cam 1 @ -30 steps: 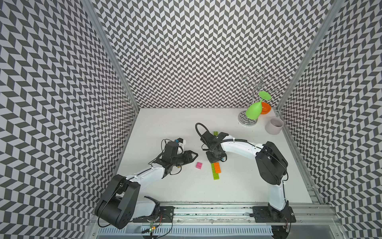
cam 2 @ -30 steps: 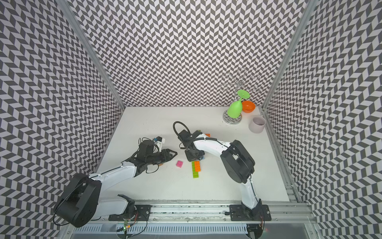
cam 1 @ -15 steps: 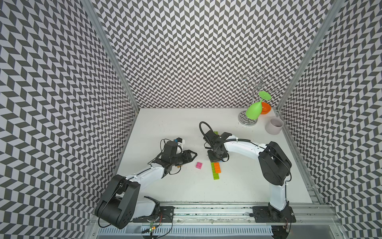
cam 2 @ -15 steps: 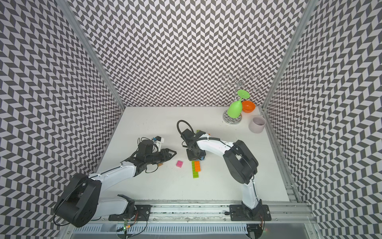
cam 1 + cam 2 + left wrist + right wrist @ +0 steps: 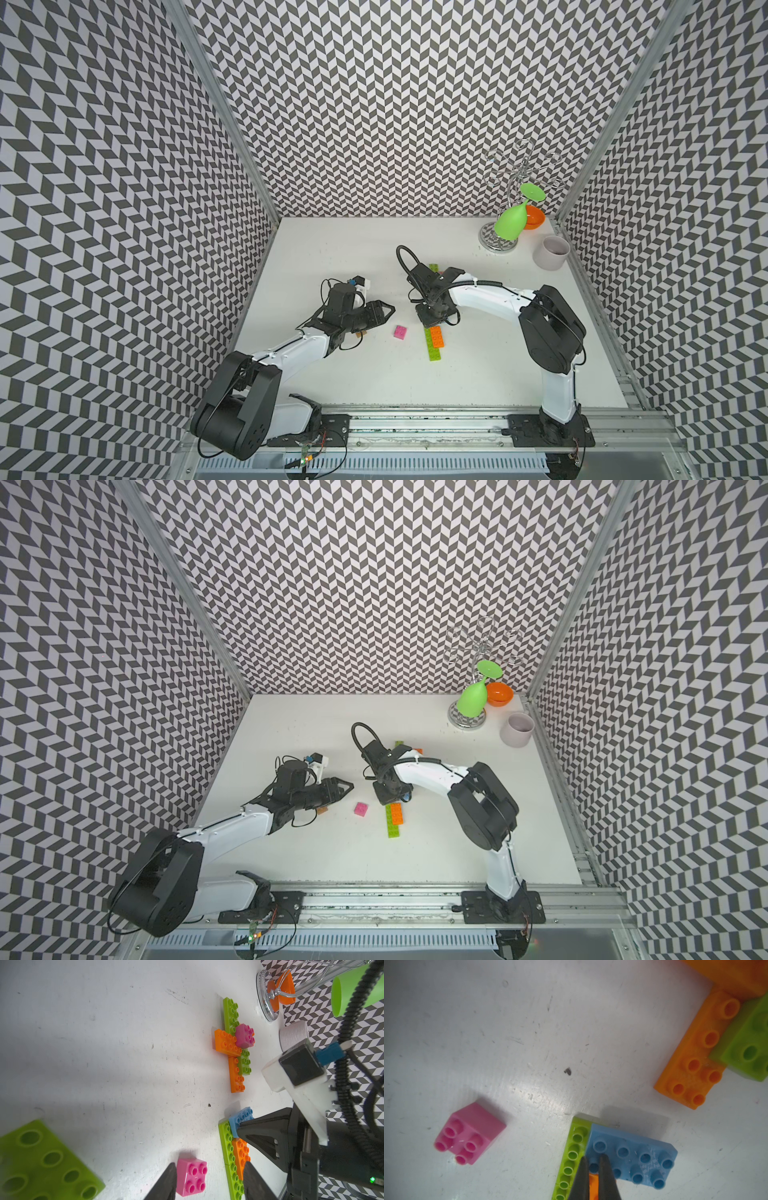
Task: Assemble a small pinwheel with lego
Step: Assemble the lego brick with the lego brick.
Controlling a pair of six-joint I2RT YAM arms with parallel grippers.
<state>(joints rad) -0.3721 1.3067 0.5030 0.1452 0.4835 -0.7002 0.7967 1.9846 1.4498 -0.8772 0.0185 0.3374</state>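
White worktop point(image 5: 332, 257): patterned walls on three sides, rail in front; open surface toward back wall and front rail.
Right pincer point(image 5: 592, 1157): closed, tips touching blue oblong studded brick point(image 5: 631, 1159), which lies across the end of lime green long brick point(image 5: 571, 1159) and orange brick point(image 5: 436, 336), mid-worktop.
Left pincer point(image 5: 384, 311): partly open, holding nothing, near pink square brick point(image 5: 400, 331).
Pale grey cup point(image 5: 550, 253), orange bowl point(image 5: 534, 217): upright, far right corner.

Pink square plastic brick point(image 5: 470, 1134) glossy with specular glints, blue oblong plastic brick point(image 5: 631, 1159) smooth, lightly scratched sheen, white tabletop point(image 5: 529, 1022) matt, scuffed and speckled, chrome wire rack point(image 5: 264, 1005) mirror-bright metal, lime green plastic goblet point(image 5: 509, 222) satin-smooth
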